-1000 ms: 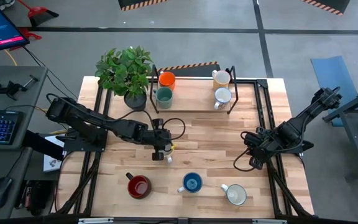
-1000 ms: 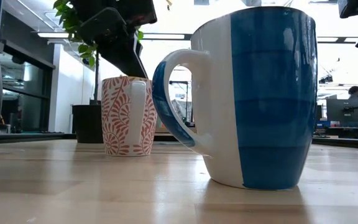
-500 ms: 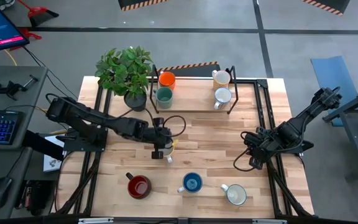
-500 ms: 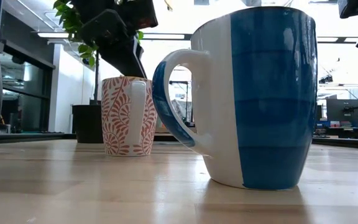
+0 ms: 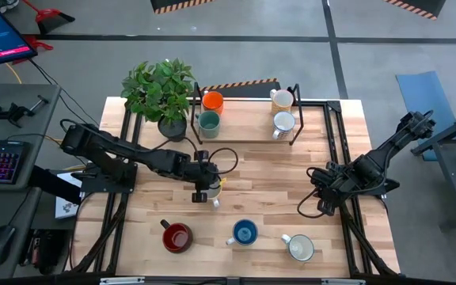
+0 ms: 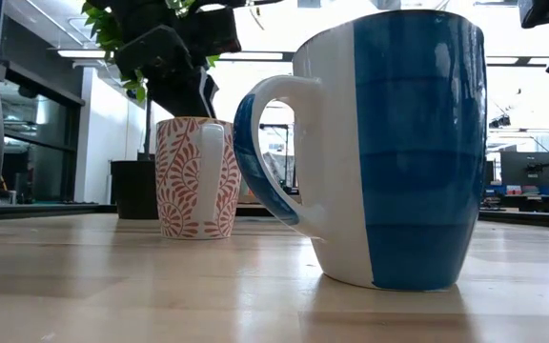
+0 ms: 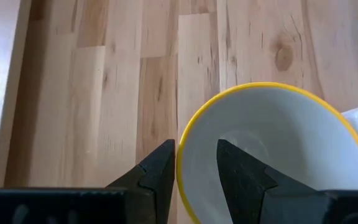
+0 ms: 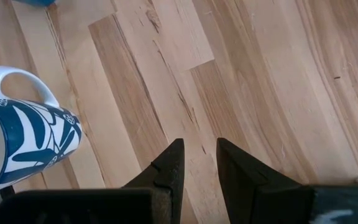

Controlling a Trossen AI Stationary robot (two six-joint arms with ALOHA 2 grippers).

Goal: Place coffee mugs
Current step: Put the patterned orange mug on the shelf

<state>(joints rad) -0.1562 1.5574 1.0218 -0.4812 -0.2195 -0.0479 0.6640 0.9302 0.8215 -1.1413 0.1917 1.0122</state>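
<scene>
Where the table (image 5: 267, 174) carries a rack (image 5: 244, 119) at its far edge, four mugs sit in that rack. Nearer than the rack, mid-table, the left gripper (image 7: 194, 165) straddles the yellow-rimmed mug's (image 7: 278, 155) wall. The right gripper (image 8: 197, 165) hovers right of the rack, fingers slightly parted, grasping nothing.

A broad bare stretch of counter (image 5: 275, 178) runs across the middle of the frame, between the left claw (image 5: 205, 192) and the right claw (image 5: 321, 198). The rack (image 5: 244, 138) of mugs and the plant (image 5: 161, 91) block the upper centre, while three mugs (image 5: 245, 233) line the lower edge.
</scene>
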